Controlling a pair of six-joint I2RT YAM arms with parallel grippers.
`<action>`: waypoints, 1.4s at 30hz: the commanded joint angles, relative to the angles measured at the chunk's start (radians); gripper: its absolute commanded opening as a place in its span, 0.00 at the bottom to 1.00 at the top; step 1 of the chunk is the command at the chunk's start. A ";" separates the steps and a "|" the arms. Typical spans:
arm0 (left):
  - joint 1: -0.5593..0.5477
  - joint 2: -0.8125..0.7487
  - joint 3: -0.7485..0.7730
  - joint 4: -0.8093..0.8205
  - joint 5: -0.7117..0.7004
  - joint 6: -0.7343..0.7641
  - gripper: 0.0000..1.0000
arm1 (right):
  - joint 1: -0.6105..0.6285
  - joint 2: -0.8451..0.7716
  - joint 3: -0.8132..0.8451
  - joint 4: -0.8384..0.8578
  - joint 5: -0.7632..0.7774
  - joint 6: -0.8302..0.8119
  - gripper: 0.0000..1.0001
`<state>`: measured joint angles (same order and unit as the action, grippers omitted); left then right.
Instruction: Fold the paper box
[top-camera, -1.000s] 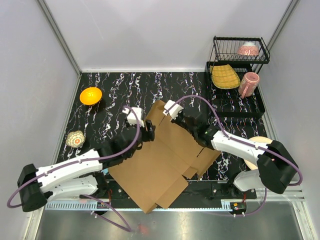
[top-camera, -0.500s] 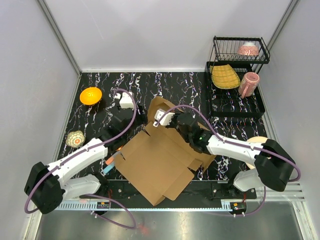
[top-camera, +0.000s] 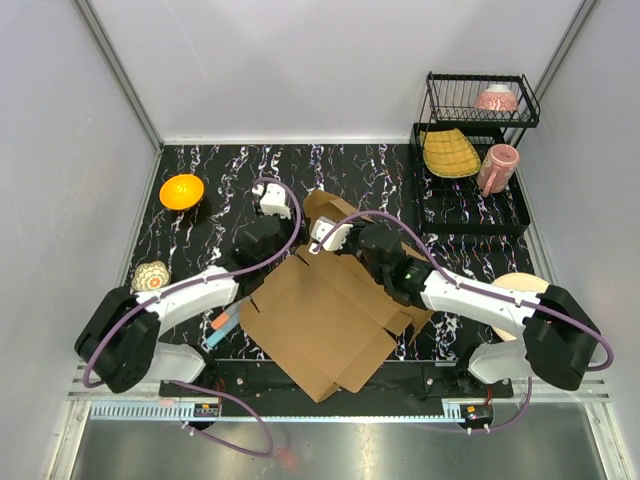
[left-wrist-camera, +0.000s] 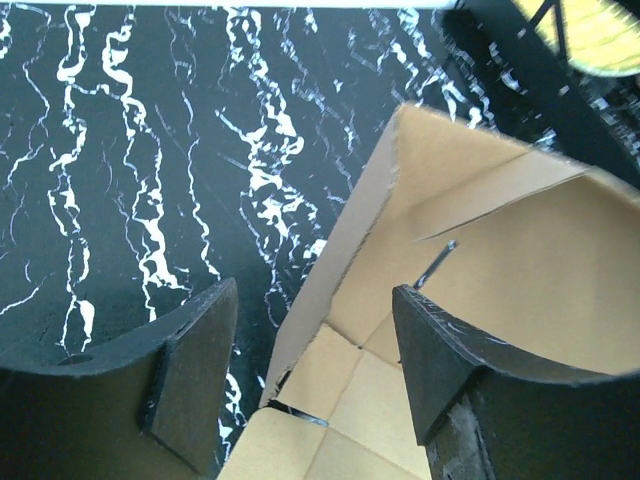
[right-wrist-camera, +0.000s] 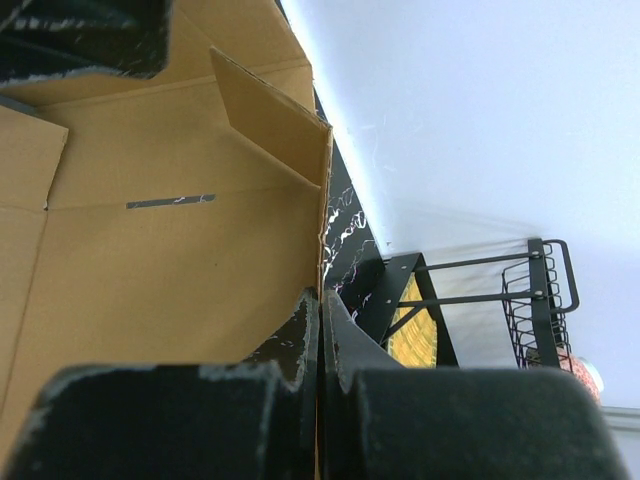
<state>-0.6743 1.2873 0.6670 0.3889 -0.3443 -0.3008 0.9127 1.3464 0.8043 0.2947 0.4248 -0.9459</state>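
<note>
Cardboard, brown and unprinted, makes up the paper box; it lies mostly flat in the middle of the black marbled table, between the two arms, its near corner reaching past the table's near edge, its far panel lifted. The step in hand looks like raising a far wall: the right gripper is clamped tight on the top edge of that upright panel, holding it up; the left gripper hangs with jaws spread wide, the free edge of a side flap running between them, nothing pinched. Next, I judge, the left claw needs to close on that flap or press it inward along its crease, while the right steadies the wall.
</note>
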 joint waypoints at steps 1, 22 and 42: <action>0.015 0.070 0.039 0.117 0.004 0.025 0.65 | 0.006 -0.059 0.001 0.006 -0.014 0.015 0.00; 0.022 0.034 -0.104 0.367 0.094 -0.155 0.14 | 0.046 0.029 -0.066 0.095 0.089 -0.096 0.00; 0.024 0.078 -0.081 0.263 0.080 -0.084 0.40 | 0.109 0.030 -0.082 0.198 0.169 -0.129 0.00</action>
<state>-0.6571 1.3075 0.5156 0.6472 -0.2604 -0.4324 1.0119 1.4158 0.7227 0.4816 0.5907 -1.0954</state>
